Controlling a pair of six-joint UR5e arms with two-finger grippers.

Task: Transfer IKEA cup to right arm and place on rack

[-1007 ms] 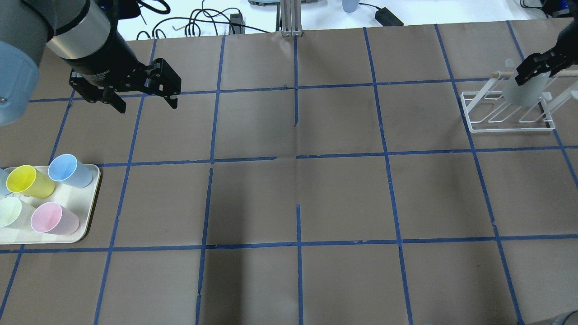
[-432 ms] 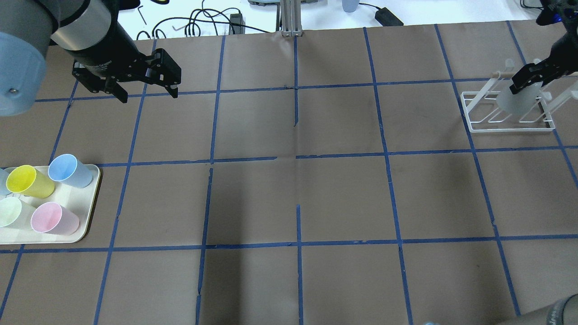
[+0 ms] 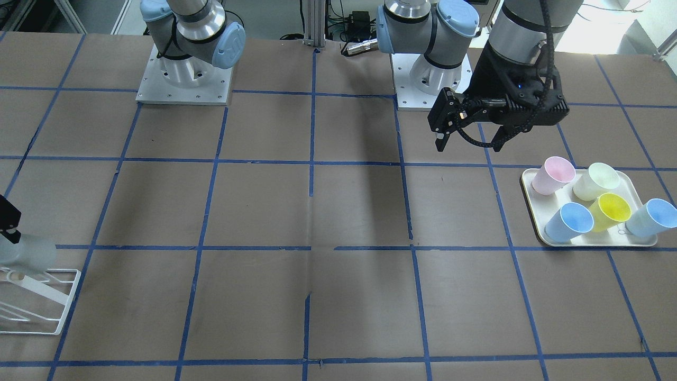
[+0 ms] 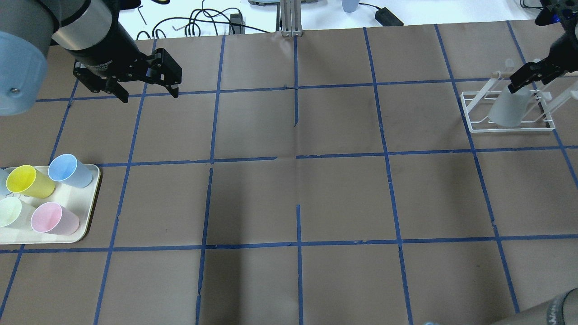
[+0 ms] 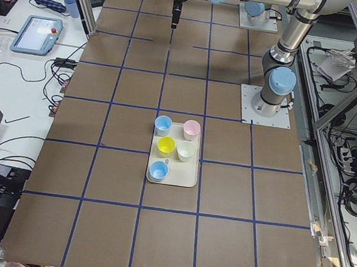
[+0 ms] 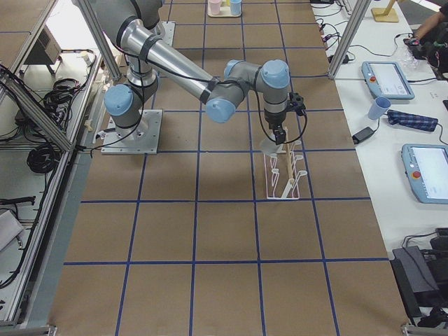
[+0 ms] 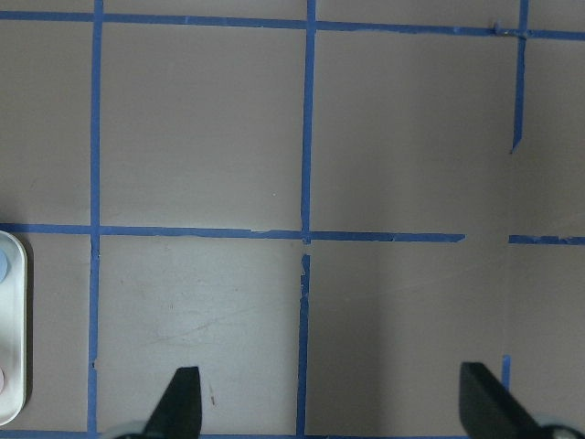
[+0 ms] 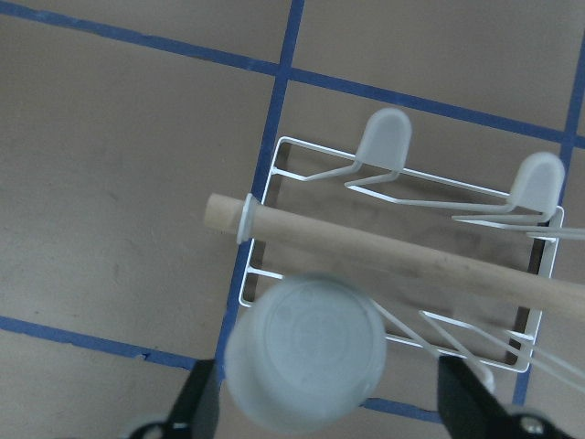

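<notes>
The pale grey IKEA cup (image 4: 505,108) sits upside down on the white wire rack (image 4: 510,129) at the far right of the table. In the right wrist view its base (image 8: 306,357) lies just below the wooden-tipped peg (image 8: 366,242). My right gripper (image 4: 528,80) is open just above the cup, its fingers (image 8: 196,407) spread wider than the cup. The cup (image 3: 26,256) and rack (image 3: 58,317) also show in the front view. My left gripper (image 4: 149,96) is open and empty above the far left of the table.
A cream tray (image 4: 86,225) at the left front edge holds yellow (image 4: 27,180), blue (image 4: 67,170), pink (image 4: 52,218) and pale green (image 4: 11,212) tumblers. Cables and a power brick (image 4: 388,18) lie beyond the table's far edge.
The cup has gone down from between my right gripper's fingers onto the rack, and the gripper now stands above it. My left gripper has drawn back a little towards the far left.
</notes>
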